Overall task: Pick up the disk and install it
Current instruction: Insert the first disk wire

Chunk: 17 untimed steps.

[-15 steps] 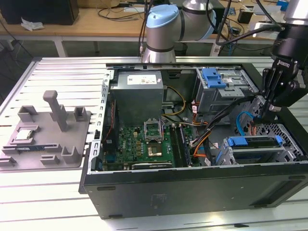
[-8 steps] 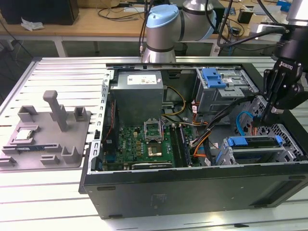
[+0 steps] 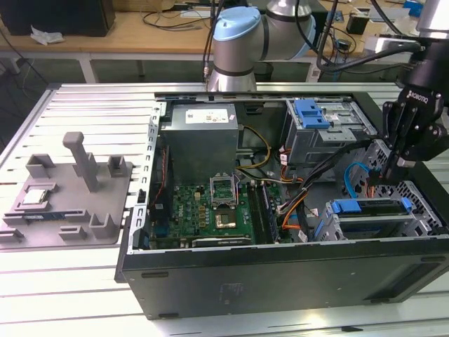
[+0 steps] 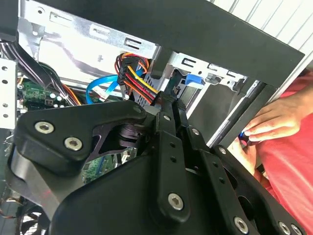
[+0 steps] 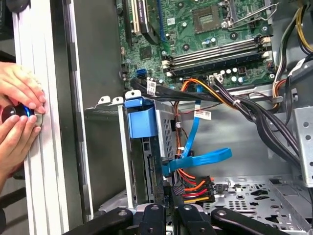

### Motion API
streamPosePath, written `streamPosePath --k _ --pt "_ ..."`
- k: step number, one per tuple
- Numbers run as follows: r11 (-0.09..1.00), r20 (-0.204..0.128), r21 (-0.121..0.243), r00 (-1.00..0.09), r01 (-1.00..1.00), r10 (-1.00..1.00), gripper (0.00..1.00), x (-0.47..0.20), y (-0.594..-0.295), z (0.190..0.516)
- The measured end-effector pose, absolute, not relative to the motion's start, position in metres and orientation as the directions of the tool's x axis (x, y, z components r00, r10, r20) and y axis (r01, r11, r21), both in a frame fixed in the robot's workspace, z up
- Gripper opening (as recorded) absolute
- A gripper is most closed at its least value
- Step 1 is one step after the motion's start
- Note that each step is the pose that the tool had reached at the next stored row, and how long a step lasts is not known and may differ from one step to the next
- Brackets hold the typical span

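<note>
The disk [image 3: 372, 208] lies in the lower drive cage [image 3: 421, 203] at the exterior view's right of the open computer case, its blue frame along its edges. In the first wrist view the blue end of the disk [image 5: 142, 122] stands in the cage slot. My gripper [image 3: 377, 177] hangs just above the far end of that cage, its fingers nearly closed. In both wrist views the gripper [image 5: 168, 194] [image 4: 168, 102] points at the slot beside the orange and red cable plug [image 5: 195, 188].
A second grey cage with a blue latch plate [image 3: 312, 112] sits behind. Cable bundles [image 3: 309, 189] and the motherboard [image 3: 210, 207] fill the case's middle. A grey fixture [image 3: 70, 196] holds a small chip [image 3: 35, 197]. A person's hands [image 5: 19, 112] rest outside the case wall.
</note>
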State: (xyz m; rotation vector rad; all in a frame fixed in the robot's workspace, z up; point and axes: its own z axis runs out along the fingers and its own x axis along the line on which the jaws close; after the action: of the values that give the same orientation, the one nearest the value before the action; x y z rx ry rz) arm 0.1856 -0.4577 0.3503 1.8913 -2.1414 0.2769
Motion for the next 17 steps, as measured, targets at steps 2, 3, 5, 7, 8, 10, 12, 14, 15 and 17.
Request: streamPosePath --k 2,3,5,7,8,10,12,14,15,17 --pt "0.120 0.305 0.035 -0.104 -0.992 -0.947 0.16 0.183 -0.461 0.350" --pt "0.119 0.301 0.035 -0.103 -0.992 -0.948 0.16 0.182 -0.462 0.350" --pt "0.115 0.290 0.035 -0.101 -0.993 -0.952 0.16 0.181 -0.466 0.350" --pt "0.113 0.280 0.034 -0.099 -0.993 -0.955 0.16 0.180 -0.468 0.350" --pt "0.111 0.274 0.034 -0.097 -0.993 -0.957 0.16 0.179 -0.470 0.350" --pt "0.108 0.265 0.033 -0.095 -0.994 -0.960 0.16 0.179 -0.473 0.350" --pt "0.105 0.257 0.032 -0.094 -0.994 -0.962 0.16 0.178 -0.475 0.350" --pt "0.101 0.235 0.030 -0.091 -0.994 -0.968 0.16 0.178 -0.478 0.352" --pt "0.099 0.225 0.028 -0.090 -0.995 -0.970 0.16 0.178 -0.479 0.353" --pt "0.096 0.205 0.025 -0.089 -0.995 -0.975 0.16 0.177 -0.481 0.356"
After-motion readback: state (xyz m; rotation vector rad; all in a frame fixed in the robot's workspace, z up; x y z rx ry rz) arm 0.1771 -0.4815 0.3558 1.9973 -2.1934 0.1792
